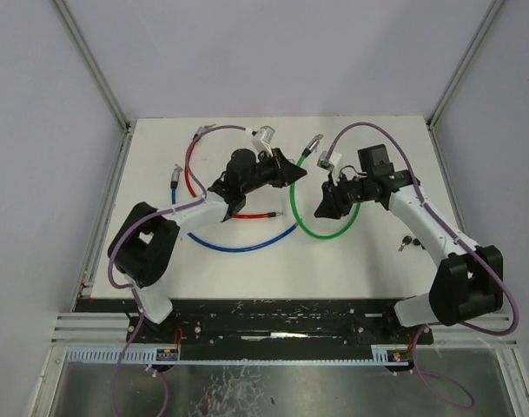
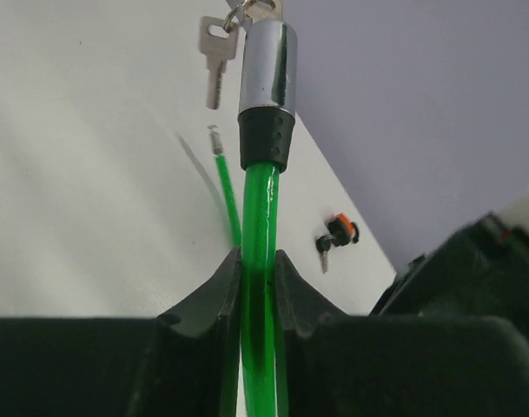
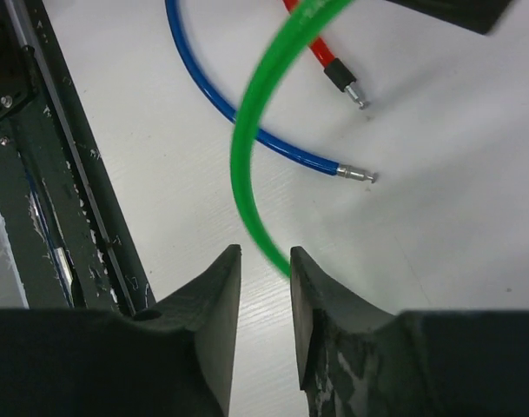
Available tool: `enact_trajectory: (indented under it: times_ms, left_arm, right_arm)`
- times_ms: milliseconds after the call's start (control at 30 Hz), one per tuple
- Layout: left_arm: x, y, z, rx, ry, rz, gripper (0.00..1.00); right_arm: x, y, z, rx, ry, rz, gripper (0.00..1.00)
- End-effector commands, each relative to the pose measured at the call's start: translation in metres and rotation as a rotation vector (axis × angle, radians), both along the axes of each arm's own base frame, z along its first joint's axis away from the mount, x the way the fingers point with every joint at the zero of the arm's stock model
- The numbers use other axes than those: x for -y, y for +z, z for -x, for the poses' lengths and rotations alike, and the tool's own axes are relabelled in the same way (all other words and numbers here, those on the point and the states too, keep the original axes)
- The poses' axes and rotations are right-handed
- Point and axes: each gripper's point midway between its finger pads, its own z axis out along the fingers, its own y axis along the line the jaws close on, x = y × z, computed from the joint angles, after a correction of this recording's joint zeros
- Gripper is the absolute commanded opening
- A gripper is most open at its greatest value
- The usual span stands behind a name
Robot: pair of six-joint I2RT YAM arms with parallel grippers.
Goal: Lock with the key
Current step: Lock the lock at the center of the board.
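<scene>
Bright, even light fell on the white table (image 1: pixel 247 269); a faint shadow lay left of the green cable (image 2: pixel 259 217), whose chrome lock (image 2: pixel 267 65) showed glare, slightly blurred.

Green cable lock (image 2: pixel 260 226), glossy and translucent, raised off the white table and bent in an open loop. Chrome barrel head (image 2: pixel 267 65) with black ribbed collar, standing upright at one end. Silver key (image 2: pixel 215 65) dangling on a ring beside the barrel top. Metal-tipped plug end (image 2: pixel 215 137) free, apart from the barrel, unlocked.
</scene>
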Motion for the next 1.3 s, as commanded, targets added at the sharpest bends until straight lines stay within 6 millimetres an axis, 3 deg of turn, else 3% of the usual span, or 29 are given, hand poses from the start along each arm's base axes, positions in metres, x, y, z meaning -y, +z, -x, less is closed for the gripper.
enact_trajectory:
  times_ms: [0,300,533,733,833,1033,1267]
  left_arm:
    - [-0.004,0.041,0.014,0.263,-0.072,-0.012,0.00]
    - [-0.025,0.066,0.062,0.542,-0.169,-0.067,0.00]
    - [-0.036,0.061,0.102,0.695,-0.243,-0.115,0.00]
    - [-0.034,0.065,0.132,0.867,-0.270,-0.194,0.00]
    - [-0.037,0.065,0.135,0.890,-0.257,-0.219,0.00]
    - [-0.034,0.057,0.148,0.927,-0.313,-0.252,0.00]
    - [-0.027,0.047,0.151,0.885,-0.394,-0.279,0.00]
  right_arm:
    - [0.008,0.040,-0.001,0.082,0.017,-0.085,0.39]
    - [0.020,0.089,0.023,0.197,0.107,-0.208,0.52]
    - [0.022,0.122,0.030,0.409,0.148,-0.250,0.59]
    - [0.014,0.160,0.042,0.699,0.428,-0.290,0.77]
    - [0.012,0.163,0.046,0.733,0.479,-0.304,0.79]
    - [0.016,0.138,0.058,0.849,0.531,-0.261,0.87]
    - [0.017,0.151,0.055,0.889,0.539,-0.238,0.88]
